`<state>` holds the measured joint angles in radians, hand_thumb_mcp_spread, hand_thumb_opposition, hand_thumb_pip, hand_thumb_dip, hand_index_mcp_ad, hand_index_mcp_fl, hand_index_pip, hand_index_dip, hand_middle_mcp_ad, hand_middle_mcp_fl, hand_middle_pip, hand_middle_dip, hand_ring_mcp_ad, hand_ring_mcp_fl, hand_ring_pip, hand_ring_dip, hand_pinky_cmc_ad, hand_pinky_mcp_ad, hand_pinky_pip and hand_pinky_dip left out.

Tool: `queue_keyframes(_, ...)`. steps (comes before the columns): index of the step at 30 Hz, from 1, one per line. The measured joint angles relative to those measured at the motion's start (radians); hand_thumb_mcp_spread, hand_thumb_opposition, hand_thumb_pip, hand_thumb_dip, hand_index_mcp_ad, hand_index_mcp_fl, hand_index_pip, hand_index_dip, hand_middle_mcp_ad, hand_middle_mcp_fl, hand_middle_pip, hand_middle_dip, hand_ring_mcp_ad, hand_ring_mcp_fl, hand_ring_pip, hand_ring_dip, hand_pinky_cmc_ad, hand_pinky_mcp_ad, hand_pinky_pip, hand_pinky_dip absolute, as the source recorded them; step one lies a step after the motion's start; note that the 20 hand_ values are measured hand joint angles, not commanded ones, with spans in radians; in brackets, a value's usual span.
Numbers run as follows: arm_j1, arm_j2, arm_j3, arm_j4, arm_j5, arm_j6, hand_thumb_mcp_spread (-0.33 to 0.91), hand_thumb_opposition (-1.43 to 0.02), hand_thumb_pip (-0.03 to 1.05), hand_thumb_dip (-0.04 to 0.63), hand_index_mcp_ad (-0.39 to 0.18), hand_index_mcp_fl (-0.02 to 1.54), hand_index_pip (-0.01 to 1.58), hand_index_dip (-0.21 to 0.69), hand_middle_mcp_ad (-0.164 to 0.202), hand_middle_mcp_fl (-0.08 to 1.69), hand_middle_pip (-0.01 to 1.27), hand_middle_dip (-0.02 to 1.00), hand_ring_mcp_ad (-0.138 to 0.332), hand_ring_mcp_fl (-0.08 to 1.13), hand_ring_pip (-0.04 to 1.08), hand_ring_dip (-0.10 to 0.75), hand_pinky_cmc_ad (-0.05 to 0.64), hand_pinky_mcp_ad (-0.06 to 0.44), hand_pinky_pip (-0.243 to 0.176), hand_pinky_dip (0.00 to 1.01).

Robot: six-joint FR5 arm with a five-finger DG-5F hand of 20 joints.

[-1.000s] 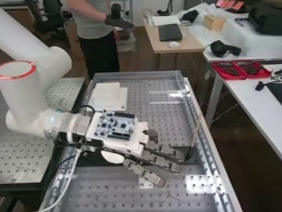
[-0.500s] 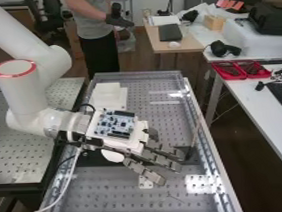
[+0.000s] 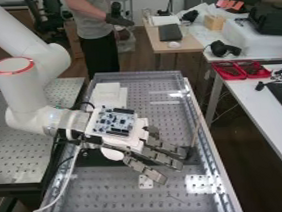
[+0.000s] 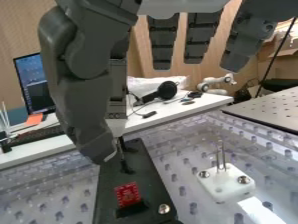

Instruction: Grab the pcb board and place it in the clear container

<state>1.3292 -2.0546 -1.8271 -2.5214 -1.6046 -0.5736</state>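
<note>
Red pcb board (image 4: pixel 127 193), long axis roughly upright (face toward wrist camera).

Arm (image 3: pixel 23 35), one, white: enters the high view from 10 o'clock, bent at a rounded elbow (image 3: pixel 54 59). Joint housing (image 3: pixel 21 88), white, topped by a red-ringed cap (image 3: pixel 12 65), upright at 9 o'clock. Wrist (image 3: pixel 67 124), pale: runs from the housing's foot toward 3 o'clock. Hand (image 3: pixel 155 156), one, dark grey: extended toward 4 o'clock, open. Fingers (image 4: pixel 201 40), jointed: nearly straight, somewhat spread, tips apart from one another. Thumb (image 4: pixel 86 95), thick, slightly bent: set apart from the straight fingers in the wrist view.
</note>
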Motion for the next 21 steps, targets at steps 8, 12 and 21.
queue_keyframes(8,0.001,-0.001,-0.003,0.004,0.002,0.000,0.64,-0.87,0.36,0.298,-0.257,0.52,0.91,0.389,0.073,0.04,0.14,0.20,0.133,0.02,0.11,0.052,0.380,0.278,-0.075,0.15)
queue_keyframes(12,0.002,-0.005,-0.005,0.009,0.002,0.000,0.62,-0.87,0.36,0.298,-0.239,0.50,0.89,0.389,0.073,0.04,0.14,0.20,0.133,0.02,0.11,0.052,0.380,0.278,-0.075,0.15)
queue_keyframes(21,-0.002,-0.012,-0.014,0.026,-0.002,0.000,0.61,-0.87,0.35,0.298,-0.223,0.51,0.89,0.374,0.063,0.04,0.14,0.20,0.117,0.02,0.11,0.052,0.380,0.279,-0.075,0.15)
